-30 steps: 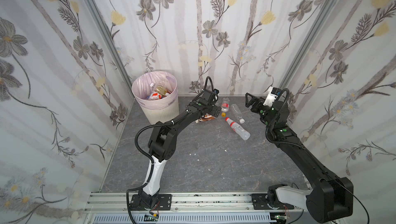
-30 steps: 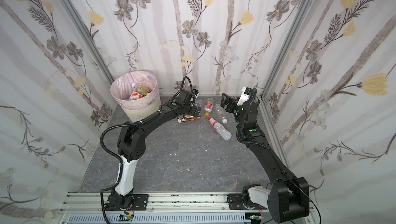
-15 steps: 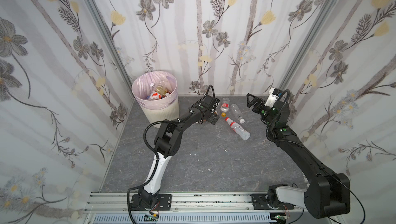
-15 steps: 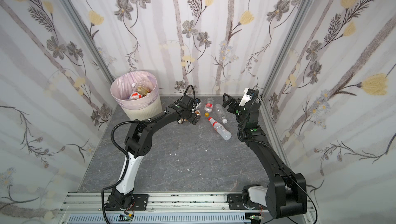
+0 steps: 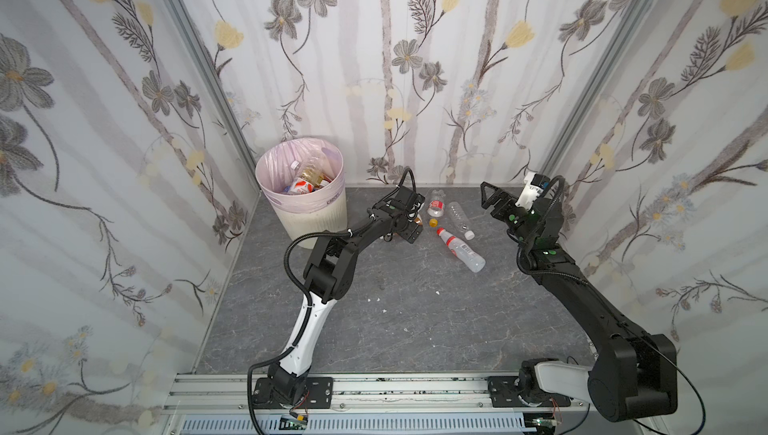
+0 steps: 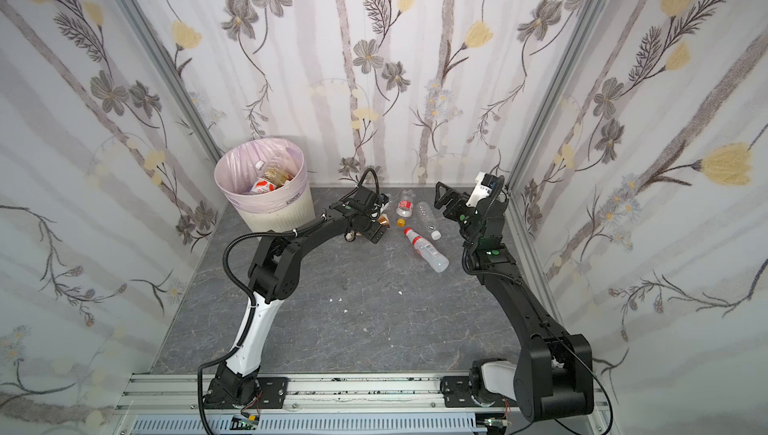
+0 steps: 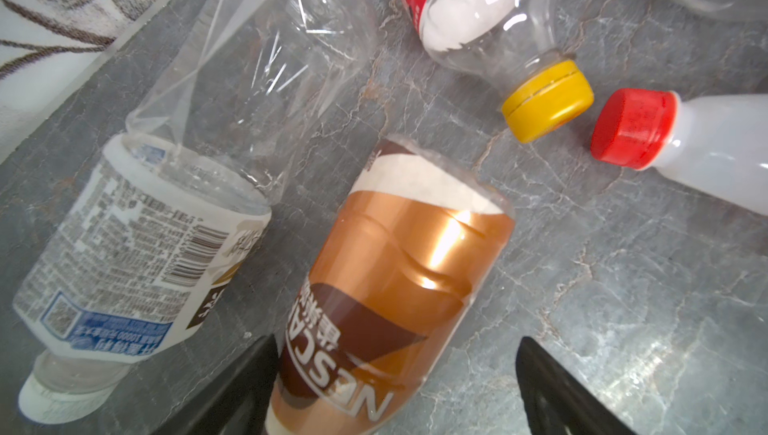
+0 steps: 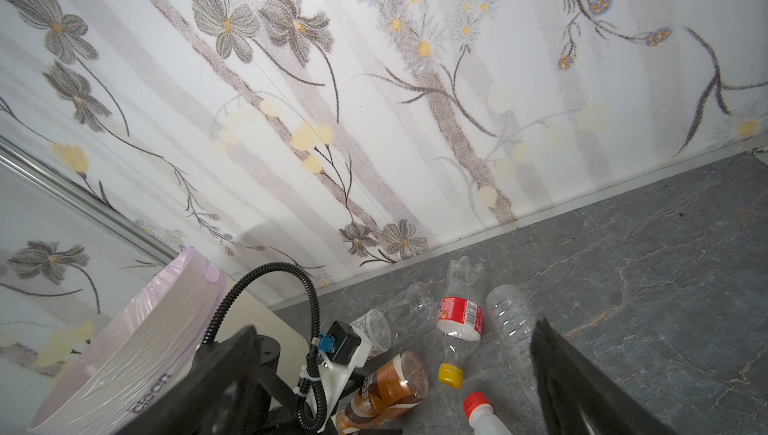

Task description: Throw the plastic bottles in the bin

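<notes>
Left wrist view: left gripper (image 7: 397, 341) sits with jaws apart around the brown coffee bottle (image 7: 399, 266), not squeezing it; right gripper (image 8: 392, 327) hangs wide open, holding nothing

bin (image 5: 316, 221) cream | liner (image 5: 274, 164) probably lilac | bottle (image 7: 395, 270) copper-brown | walls (image 5: 374, 58) floral

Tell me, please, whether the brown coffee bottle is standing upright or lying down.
Lying down: the brown coffee bottle rests on its side on the grey floor.
</notes>
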